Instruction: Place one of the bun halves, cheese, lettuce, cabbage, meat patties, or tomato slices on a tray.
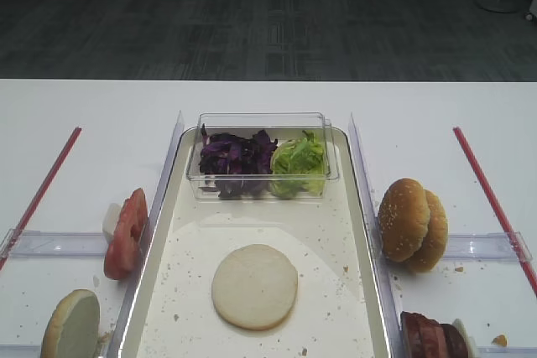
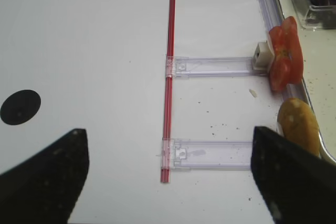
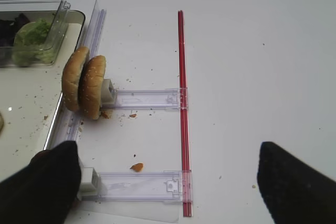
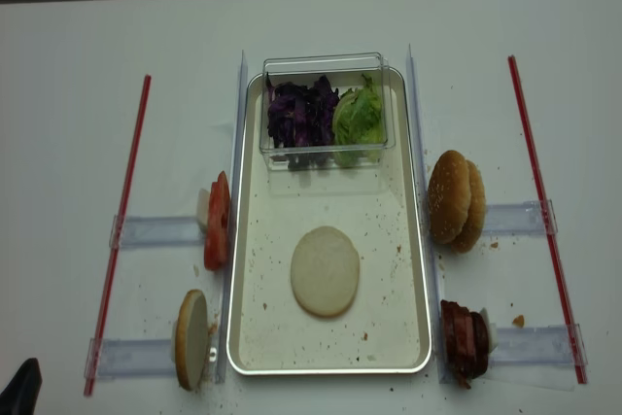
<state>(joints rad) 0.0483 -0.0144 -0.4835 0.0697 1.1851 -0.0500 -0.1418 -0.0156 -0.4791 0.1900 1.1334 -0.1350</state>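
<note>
A flat pale bun half [image 1: 254, 286] [image 4: 325, 270] lies in the middle of the long tray [image 1: 277, 222] [image 4: 292, 203]. Another bun half [image 1: 70, 324] [image 2: 298, 124] stands on edge left of the tray, with tomato slices [image 1: 126, 232] [image 2: 283, 56] behind it. Meat patties [image 1: 432, 337] [image 4: 465, 337] stand at the tray's near right. Purple cabbage [image 1: 235, 159] and lettuce [image 1: 298, 165] [image 3: 34, 38] fill a clear box. Cheese is out of view. My left gripper [image 2: 168, 182] hovers open over the table left of the tray. My right gripper [image 3: 170, 184] hovers open on the right side, empty.
Two sesame-seeded buns [image 1: 411, 224] [image 3: 84, 82] stand on edge right of the tray. The clear box [image 1: 262, 123] sits on the tray's far end. Red rods [image 2: 168, 77] [image 3: 182, 103] with clear plastic rails [image 2: 210, 153] [image 3: 136, 186] lie on both sides. Crumbs dot the tray.
</note>
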